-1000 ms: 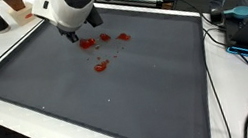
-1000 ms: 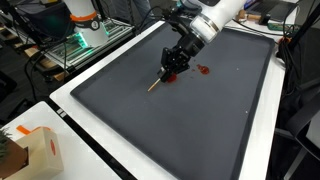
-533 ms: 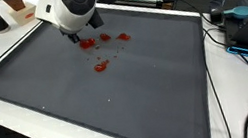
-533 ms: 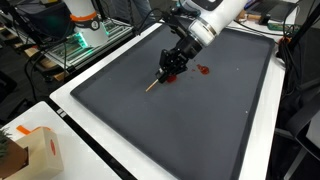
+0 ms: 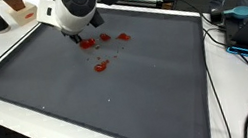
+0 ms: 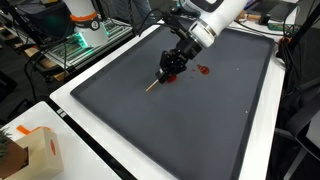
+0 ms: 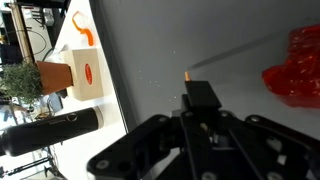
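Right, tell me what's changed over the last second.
Barely anything: the pincer edged slightly toward the far edge of the grey mat, still shut on the thin stick. The red blobs lie as before.

free: mat (image 5: 120,105) middle, near half | blocked: red pieces (image 5: 101,67) by stick (image 6: 155,84) in pincer (image 6: 169,69)

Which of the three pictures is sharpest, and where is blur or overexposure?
Wrist view: the gripper is dark and soft, the red piece at the right edge is blurred, the mat looks washed-out pale. Both exterior views are sharper: the mat reads dark grey, evenly lit, no strong glare; even the thin stick in the gripper shows clearly in the second.
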You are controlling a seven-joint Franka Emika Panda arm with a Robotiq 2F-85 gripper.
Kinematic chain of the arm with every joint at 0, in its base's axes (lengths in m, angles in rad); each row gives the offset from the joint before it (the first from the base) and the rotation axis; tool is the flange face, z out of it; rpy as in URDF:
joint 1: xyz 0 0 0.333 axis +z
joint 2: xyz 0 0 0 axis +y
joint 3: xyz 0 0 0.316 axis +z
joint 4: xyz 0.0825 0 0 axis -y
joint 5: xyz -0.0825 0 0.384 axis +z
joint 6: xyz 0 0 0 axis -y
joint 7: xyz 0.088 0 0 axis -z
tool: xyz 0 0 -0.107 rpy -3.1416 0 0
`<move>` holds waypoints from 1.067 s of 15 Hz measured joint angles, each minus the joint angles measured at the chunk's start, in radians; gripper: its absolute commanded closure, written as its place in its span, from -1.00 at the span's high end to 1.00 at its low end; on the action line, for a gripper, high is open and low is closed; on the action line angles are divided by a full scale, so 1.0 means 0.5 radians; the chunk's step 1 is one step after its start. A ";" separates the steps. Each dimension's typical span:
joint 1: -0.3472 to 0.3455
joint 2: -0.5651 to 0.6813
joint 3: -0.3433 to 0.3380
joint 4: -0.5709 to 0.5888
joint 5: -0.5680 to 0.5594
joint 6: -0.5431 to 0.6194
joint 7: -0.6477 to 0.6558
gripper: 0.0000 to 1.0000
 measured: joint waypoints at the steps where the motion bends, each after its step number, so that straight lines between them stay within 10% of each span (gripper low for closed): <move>1: -0.001 0.004 0.001 0.003 0.003 0.000 -0.030 -0.94; 16: -0.006 0.057 0.004 0.067 0.183 -0.119 -0.342 -0.94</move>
